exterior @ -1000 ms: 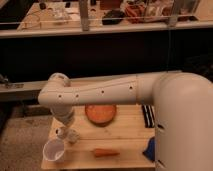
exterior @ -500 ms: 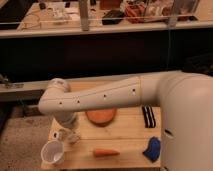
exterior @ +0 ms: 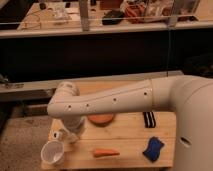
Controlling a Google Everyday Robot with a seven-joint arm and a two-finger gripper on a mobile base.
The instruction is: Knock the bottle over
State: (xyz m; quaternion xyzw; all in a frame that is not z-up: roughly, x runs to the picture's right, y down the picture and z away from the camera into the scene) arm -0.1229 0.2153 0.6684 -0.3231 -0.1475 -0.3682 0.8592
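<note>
So here's where your arm [exterior: 107, 102] sits: it reaches out from the big white body on the right, runs nearly level across the wooden table [exterior: 127, 137], bends hard at the elbow on the far left and drops almost straight down. That puts your gripper [exterior: 69, 137] well above the table's near left corner, with the wrist right above it. Whether the gripper is spread or pressed together, I honestly can't tell, since the wrist hides most of it. The bottle [exterior: 57, 134] is just beside the gripper, on its outer side toward the table's left edge. It's close enough that it could be touching, but I can't say for sure, and I can't make out if it's upright or tipped either. The white paper cup [exterior: 52, 152] sits just in front of the gripper, nearer the camera, mouth facing up. The round orange dish [exterior: 101, 120] is just behind the gripper on its other side. The carrot [exterior: 106, 152] lies flat a bit further out that way. Well away from the gripper, over toward the robot's body, you've got a blue thing [exterior: 153, 148] and a black striped item [exterior: 149, 119].
</note>
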